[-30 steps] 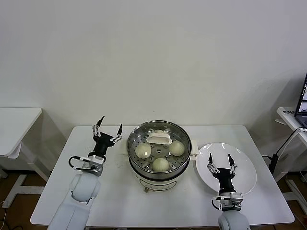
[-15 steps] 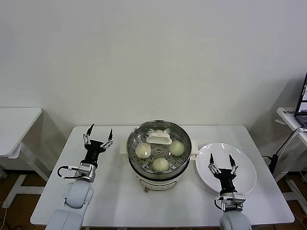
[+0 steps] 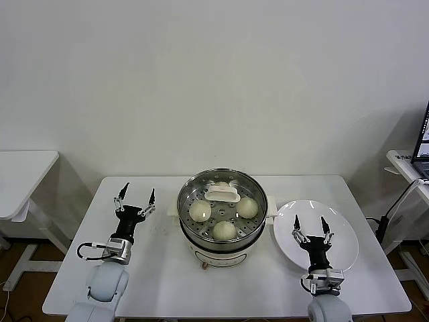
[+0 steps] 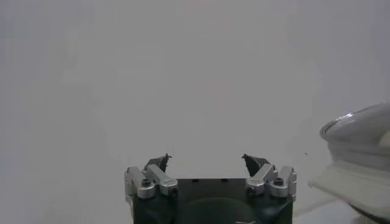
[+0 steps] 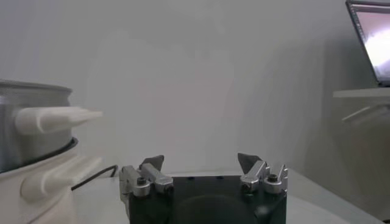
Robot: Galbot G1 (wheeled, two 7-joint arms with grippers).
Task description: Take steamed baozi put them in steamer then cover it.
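Steel steamer (image 3: 222, 213) with cover (image 3: 222, 194) on, at table centre. Left gripper (image 3: 134, 196) at 9 o'clock, right gripper (image 3: 310, 223) at 4 o'clock over plate (image 3: 344, 228); both spread, holding nothing.

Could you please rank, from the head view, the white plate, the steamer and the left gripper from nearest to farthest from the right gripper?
1. White plate: directly under the open right gripper.
2. Steamer: table centre, to its left.
3. Left gripper: beyond the steamer, on the table's left side.
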